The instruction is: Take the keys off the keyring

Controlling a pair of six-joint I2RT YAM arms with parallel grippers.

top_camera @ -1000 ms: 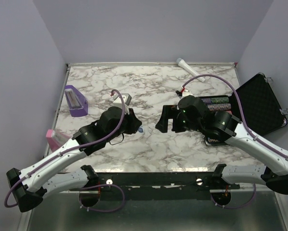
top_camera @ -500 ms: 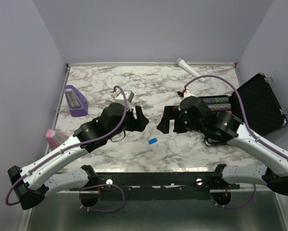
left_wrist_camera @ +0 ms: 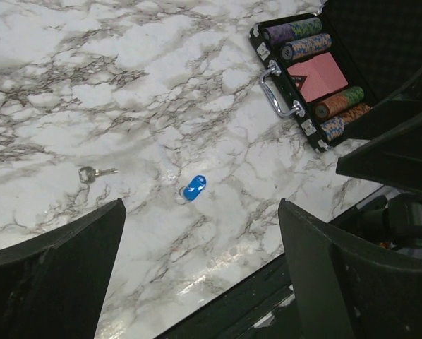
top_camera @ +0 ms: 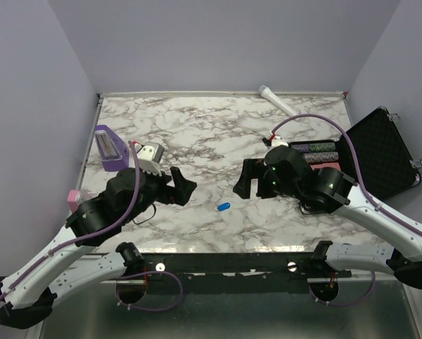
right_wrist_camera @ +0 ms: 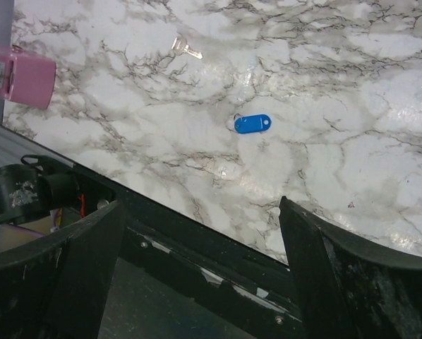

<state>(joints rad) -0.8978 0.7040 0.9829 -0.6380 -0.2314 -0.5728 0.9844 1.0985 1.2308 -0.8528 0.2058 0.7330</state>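
- Left gripper (top_camera: 185, 186): jaws spread wide with nothing between them. It hangs above the left half of the tabletop (top_camera: 211, 127) and points toward the middle.
- Right gripper (top_camera: 241, 178): jaws likewise spread wide and holding nothing. It hangs above the right half of the tabletop and faces the left gripper across a bare gap.
- Keyring (top_camera: 224, 207): a small blue oval tag with a thin metal ring at one end, lying flat on the marble. In the top view it sits between the two grippers, nearer the front edge, and touches neither.
- Key (left_wrist_camera: 94, 172): one tiny silver key lying flat on the tabletop, near the keyring but clearly apart from it and off the ring. In the left wrist view it lies to the left of the tag. In the right wrist view it lies up and to the left of the tag. It is too small to pick out in the top view.
- Black case (top_camera: 380, 152): open at the right edge of the tabletop. Its tray holds rows of poker chips (left_wrist_camera: 296, 32) and a red pack (left_wrist_camera: 317, 74), and the right arm crosses part of it.
- Purple wedge block (top_camera: 109, 148): stands on the left side of the tabletop, beyond the left arm.
- Pink block (right_wrist_camera: 17, 74): lies at the left edge, near the front corner.
- White cylinder (top_camera: 276, 99): lies slantwise at the far edge, right of centre.
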